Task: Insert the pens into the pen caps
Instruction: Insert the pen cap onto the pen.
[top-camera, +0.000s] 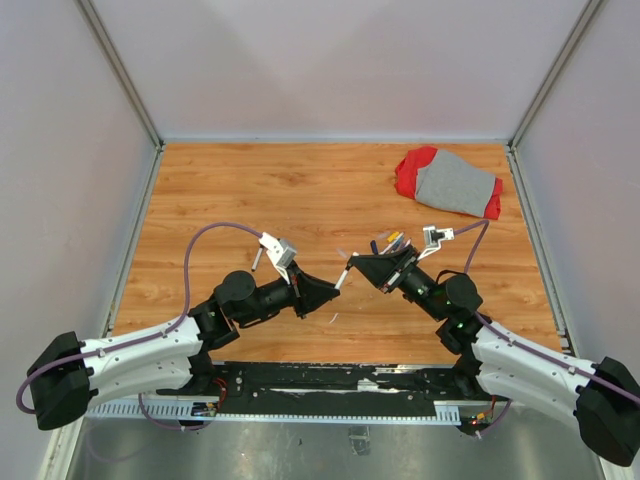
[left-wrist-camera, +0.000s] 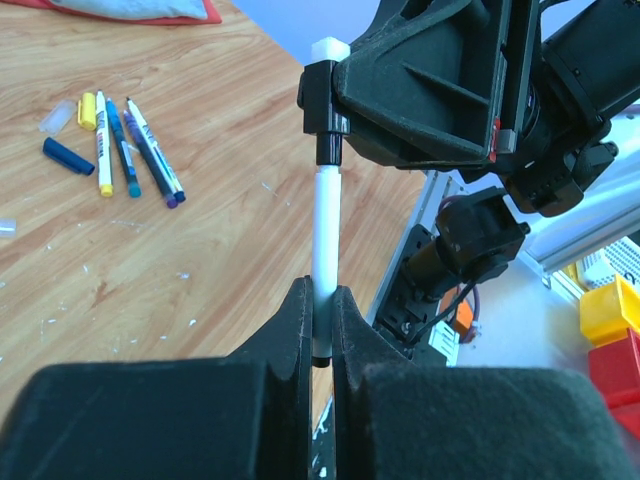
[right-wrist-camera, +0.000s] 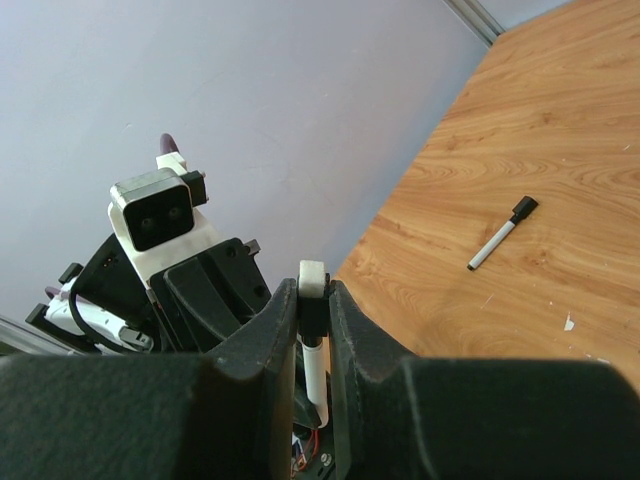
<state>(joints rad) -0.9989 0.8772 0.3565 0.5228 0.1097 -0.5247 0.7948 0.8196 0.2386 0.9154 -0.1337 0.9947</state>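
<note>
— Wood-grain tabletop (top-camera: 300, 190), pale walls (top-camera: 330, 70) on three sides. What lies closest to the arm bases?

— A small white scrap (top-camera: 333, 318) on the boards. Just beyond it the two arms meet over the near middle of the table.

— How do the jaws stand?

— The left gripper (left-wrist-camera: 322, 300) has its jaws pressed onto the white barrel of a pen (left-wrist-camera: 325, 230), pinching it near one end. The right gripper (right-wrist-camera: 313, 300) squeezes a black pen cap (left-wrist-camera: 328, 115) with a white end.

— Where is that pen, then?

— Off the table, held in the air and spanning the gap between the two grippers. The cap sits over the pen's other end, in line with the barrel. Whether it is pushed fully home, I cannot tell.

— And farther out?

— A single capped pen (top-camera: 258, 258) lies alone on the wood, beyond the left gripper. Behind the right gripper, several loose pens (left-wrist-camera: 130, 150) lie side by side, a blue cap (left-wrist-camera: 67, 156) just beside them. At the far right sits a crumpled red and grey cloth (top-camera: 450, 182).
</note>
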